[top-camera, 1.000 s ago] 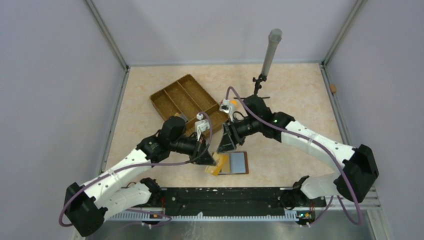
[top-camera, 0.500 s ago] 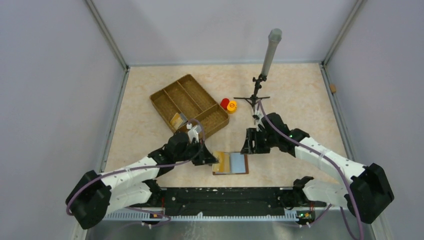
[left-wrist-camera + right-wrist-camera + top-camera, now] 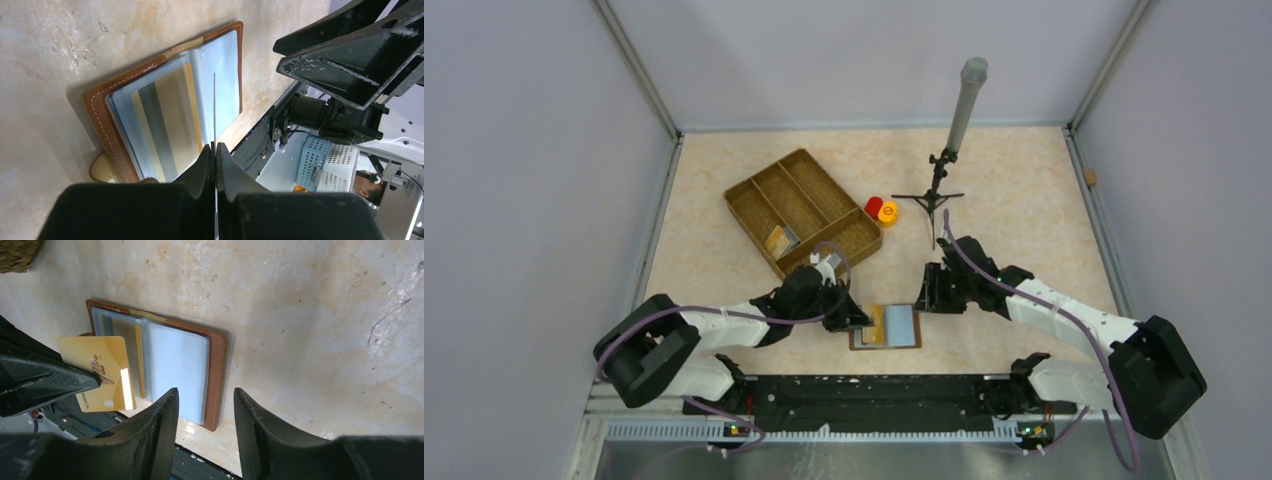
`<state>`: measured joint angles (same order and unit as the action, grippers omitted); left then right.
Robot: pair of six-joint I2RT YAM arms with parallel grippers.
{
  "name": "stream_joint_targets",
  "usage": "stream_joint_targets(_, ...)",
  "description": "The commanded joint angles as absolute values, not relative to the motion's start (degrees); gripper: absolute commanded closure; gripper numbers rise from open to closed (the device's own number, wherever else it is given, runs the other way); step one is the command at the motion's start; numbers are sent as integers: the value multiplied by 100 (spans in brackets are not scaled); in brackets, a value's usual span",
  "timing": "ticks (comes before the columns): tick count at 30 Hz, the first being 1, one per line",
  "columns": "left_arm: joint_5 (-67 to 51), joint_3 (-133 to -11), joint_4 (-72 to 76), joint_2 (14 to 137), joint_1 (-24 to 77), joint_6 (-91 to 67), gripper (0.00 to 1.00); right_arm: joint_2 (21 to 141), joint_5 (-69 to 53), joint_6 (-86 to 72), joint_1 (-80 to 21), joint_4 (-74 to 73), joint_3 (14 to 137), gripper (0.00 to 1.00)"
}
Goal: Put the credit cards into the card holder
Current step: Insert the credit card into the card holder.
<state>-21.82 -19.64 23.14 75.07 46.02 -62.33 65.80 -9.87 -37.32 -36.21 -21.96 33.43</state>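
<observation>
Beyond the card holder [image 3: 886, 327] and to its left: a divided wicker tray [image 3: 802, 212], with a small yellowish item at the near end of its left compartment, too small to identify.

Just left of the card holder: the left gripper [image 3: 856, 318], low over the table [image 3: 1024, 200], clamped shut on a gold credit card [image 3: 100, 372]. Card a thin line edge-on in the left wrist view, its printed face showing in the right wrist view, overlapping the holder's left side. Whether touching the holder, impossible to tell.

The card holder itself: brown, leather-like, lying open and flat near the front edge of the table, with a stitched border around pale blue-grey plastic sleeves. In its left sleeve, a second gold card [image 3: 167, 125] with a darker stripe.

Beyond the card holder and well apart from it: a red cap [image 3: 874, 204] and an orange cap [image 3: 888, 211], side by side, just off the tray's right corner.

Just right of the card holder: the right gripper [image 3: 932, 290] — jaws apart, nothing between them, beside the holder's right edge.

Farther back, beyond and right of the card holder: a small black stand [image 3: 938, 190] carrying an upright grey tube.
</observation>
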Motion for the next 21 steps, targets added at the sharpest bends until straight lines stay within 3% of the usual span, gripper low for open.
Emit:
stream_joint_targets(1,-2280,-2057,3208,7857,4666,-6377,100,6598,-845,-3814,-3586,-1941,3303,57)
stream_joint_targets(21,-2439,-2033,3909,8782,4676,-6609,100,6486,-627,-3797,-3586,-2198,3392,58)
